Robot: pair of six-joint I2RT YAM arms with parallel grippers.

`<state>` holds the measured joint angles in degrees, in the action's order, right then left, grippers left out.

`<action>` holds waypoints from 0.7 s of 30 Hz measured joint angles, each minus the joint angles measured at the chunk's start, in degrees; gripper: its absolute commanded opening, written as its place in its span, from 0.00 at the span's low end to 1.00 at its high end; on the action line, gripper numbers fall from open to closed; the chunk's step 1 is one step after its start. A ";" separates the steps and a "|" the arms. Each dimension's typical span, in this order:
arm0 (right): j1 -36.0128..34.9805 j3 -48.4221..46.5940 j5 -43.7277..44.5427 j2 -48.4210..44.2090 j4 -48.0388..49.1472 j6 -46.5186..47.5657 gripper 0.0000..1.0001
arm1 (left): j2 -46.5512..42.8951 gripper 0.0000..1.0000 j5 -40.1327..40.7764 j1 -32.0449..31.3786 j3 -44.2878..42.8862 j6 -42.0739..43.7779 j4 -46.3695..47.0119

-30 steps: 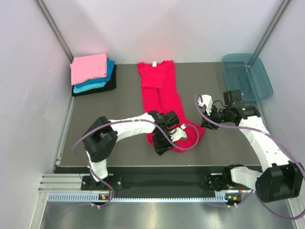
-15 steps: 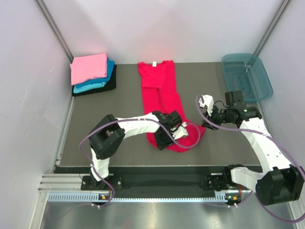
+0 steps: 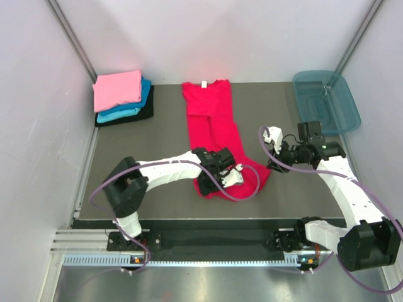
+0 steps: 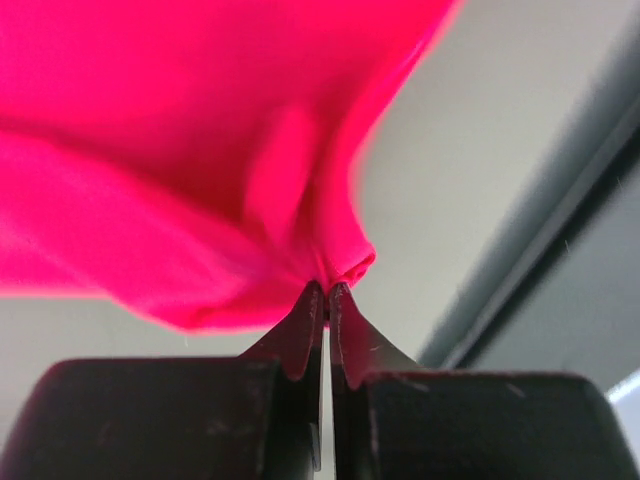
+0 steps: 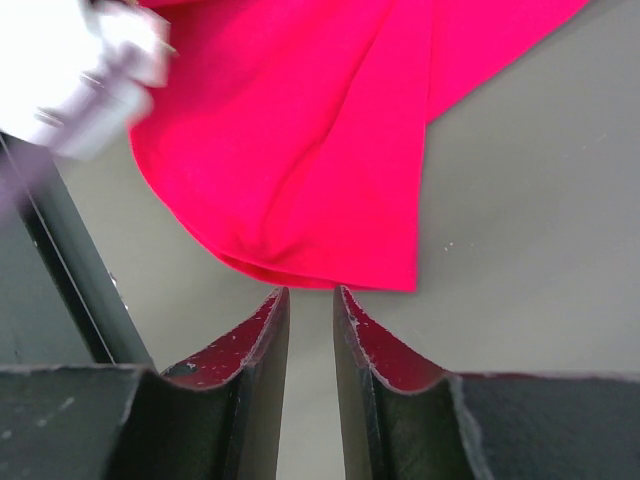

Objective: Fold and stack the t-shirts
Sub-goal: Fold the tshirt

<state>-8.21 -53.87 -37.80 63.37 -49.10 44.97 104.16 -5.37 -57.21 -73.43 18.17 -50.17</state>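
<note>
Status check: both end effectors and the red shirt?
Left end effector shut on red t-shirt, hem pinched. Right end effector open, just short of the hem, holding nothing. Folded stack far left; nothing in the way.

Dark grey table (image 3: 157, 129). Red t-shirt (image 3: 211, 113) lies lengthwise down the mid, running away from both arms' jaws, collar at far end. Folded stack w/ pink shirt (image 3: 118, 90) over turquoise shirt (image 3: 129, 111) over black shirt (image 3: 141, 115) far beyond left jaws. Teal tub (image 3: 326, 100) just past right jaws.
</note>
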 measured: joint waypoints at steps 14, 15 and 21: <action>0.15 -0.04 -1.33 2.64 0.20 -1.27 0.27 | -9.42 0.25 -7.58 -0.02 7.48 9.86 -9.31; 0.15 -0.07 -1.33 2.82 0.20 -1.29 0.27 | -9.42 0.27 -8.15 -0.02 7.82 10.71 -10.60; 0.15 -0.37 -1.44 3.43 0.20 -1.68 0.27 | -9.90 0.39 -10.19 -0.11 8.39 13.22 -18.14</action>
<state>-8.05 -54.24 -39.24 66.81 -48.90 43.29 94.26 -15.55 -57.32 -65.04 31.40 -68.31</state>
